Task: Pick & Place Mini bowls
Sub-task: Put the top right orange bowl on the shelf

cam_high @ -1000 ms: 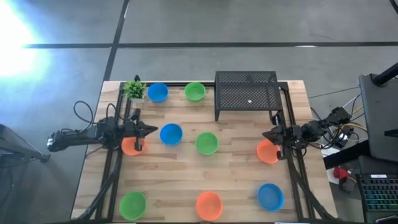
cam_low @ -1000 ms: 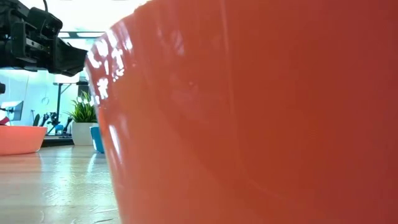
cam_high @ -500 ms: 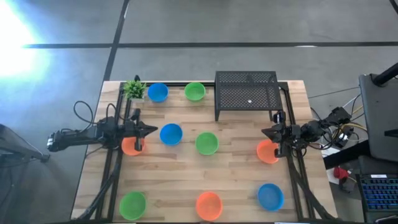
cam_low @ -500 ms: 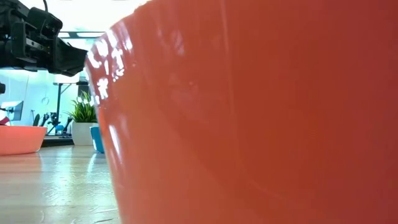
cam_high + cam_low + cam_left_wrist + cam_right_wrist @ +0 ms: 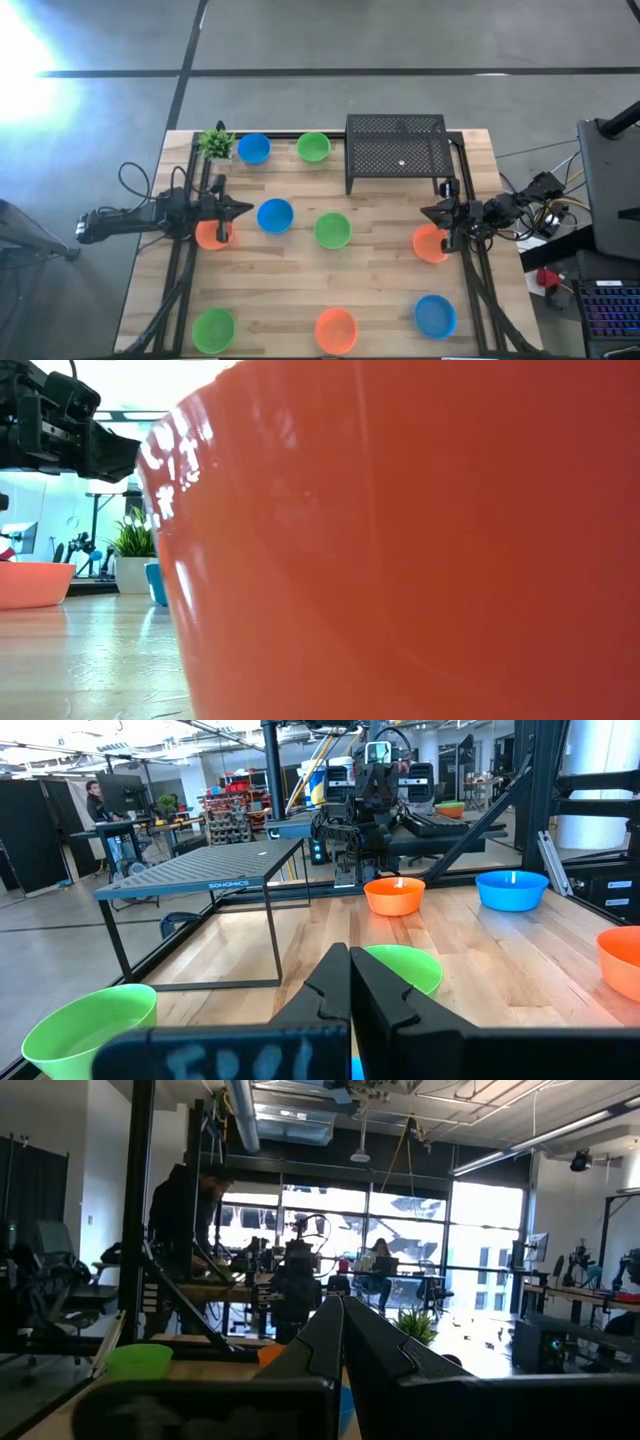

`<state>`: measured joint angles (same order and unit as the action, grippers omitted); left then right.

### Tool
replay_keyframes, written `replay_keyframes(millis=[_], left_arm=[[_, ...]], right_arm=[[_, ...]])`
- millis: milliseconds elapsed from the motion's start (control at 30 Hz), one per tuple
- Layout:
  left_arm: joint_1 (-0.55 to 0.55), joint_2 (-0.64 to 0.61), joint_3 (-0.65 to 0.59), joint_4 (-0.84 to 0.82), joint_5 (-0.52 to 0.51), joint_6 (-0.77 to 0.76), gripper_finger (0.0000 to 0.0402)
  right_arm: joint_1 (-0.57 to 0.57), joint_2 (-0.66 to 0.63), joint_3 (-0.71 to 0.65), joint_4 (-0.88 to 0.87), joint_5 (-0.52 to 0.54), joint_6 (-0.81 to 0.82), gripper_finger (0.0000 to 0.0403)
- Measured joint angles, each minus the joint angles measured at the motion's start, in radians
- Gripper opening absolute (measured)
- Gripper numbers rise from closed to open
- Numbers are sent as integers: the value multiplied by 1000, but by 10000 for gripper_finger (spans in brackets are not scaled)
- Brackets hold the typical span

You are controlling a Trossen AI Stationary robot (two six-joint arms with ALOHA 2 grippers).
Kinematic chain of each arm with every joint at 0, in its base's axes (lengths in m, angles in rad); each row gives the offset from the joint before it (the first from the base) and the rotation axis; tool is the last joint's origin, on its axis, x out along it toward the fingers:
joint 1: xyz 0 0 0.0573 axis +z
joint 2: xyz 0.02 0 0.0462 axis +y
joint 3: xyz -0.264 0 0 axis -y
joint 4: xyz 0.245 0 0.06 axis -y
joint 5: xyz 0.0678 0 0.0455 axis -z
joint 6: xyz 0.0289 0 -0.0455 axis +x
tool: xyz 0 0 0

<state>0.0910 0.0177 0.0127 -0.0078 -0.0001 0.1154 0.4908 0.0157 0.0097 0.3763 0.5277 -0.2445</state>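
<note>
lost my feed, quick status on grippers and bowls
Left gripper shut, empty, over the left orange bowl. Right gripper shut, empty, by the right orange bowl. Mesh stand behind the right gripper.

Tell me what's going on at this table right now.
Nothing is being carried. Nine mini bowls sit spread over the wooden table, beside a black mesh stand and a small plant. The left pincer is shut over the table's left side, the right pincer shut at the right, each near an orange bowl.

floor (image 5: 300,40): grey concrete; windows (image 5: 480,1225): bright; workshop benches (image 5: 180,820)
</note>
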Motion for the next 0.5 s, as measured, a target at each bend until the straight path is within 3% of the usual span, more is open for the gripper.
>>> replay_keyframes(millis=[500], left_arm=[[0,0,0,0,0,0,0]], right_arm=[[0,0,0,2,0,5,8]])
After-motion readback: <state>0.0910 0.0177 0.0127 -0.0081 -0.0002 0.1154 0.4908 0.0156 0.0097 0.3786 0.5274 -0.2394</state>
